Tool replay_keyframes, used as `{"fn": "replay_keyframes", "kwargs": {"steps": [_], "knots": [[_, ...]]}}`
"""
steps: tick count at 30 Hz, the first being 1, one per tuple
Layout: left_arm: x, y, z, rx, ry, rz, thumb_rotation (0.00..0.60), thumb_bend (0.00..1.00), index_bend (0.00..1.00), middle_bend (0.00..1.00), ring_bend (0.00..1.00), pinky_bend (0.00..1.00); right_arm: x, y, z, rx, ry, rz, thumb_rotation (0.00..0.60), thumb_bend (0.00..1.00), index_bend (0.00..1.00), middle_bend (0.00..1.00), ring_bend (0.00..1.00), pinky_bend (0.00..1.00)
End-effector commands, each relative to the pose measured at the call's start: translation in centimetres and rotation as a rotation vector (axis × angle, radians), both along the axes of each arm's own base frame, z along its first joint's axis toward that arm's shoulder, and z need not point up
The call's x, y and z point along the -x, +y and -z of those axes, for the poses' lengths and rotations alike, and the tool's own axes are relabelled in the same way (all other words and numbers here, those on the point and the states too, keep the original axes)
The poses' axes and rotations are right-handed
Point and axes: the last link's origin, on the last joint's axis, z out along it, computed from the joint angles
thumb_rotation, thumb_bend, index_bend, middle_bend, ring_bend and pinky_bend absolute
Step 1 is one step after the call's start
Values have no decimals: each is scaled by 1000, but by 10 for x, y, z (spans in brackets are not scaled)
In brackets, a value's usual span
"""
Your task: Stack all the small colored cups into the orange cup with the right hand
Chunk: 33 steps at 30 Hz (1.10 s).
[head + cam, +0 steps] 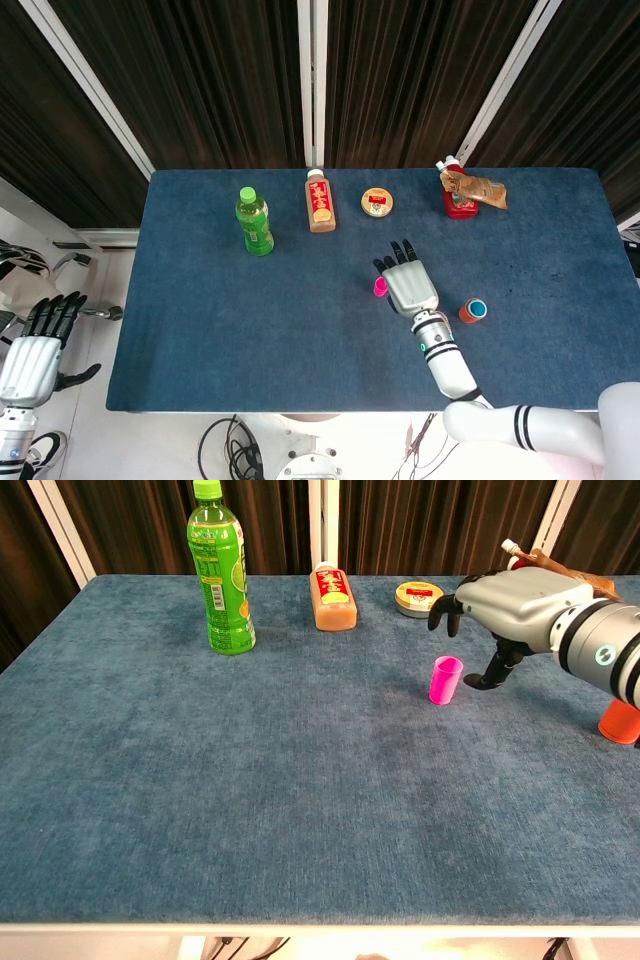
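Pink cup (446, 679), orange cup (469, 312) with seemingly teal inside, green bottle (221, 567), blue tablecloth (250, 780).

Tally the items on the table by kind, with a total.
Cups: 3 (pink cup, orange cup, blue cup nested in the orange)
Bottles: 3 (green bottle, brown bottle, red bottle)
Tins: 1 (round tin)
Bags: 1 (brown bag)
Total: 8
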Motion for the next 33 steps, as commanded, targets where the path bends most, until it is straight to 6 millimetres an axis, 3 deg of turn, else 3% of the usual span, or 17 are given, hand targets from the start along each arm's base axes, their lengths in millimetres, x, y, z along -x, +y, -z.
{"fn": "replay_keyframes", "kwargs": {"steps": [1, 22, 33], "knots": [[0, 0, 0, 0, 0, 0, 600, 28, 19, 29, 0, 0, 1, 0, 4, 3, 13, 2, 600, 251, 276, 297, 0, 0], [2, -2, -2, -7, -3, 1, 600, 28, 19, 29, 0, 0, 3, -1, 26, 21, 20, 15, 600, 280, 401, 414, 104, 0], [2, -2, -3, -3, 1, 0, 600, 28, 19, 29, 0, 0, 4, -3, 29, 55, 5, -2, 600, 306, 521, 487, 163, 0]]}}
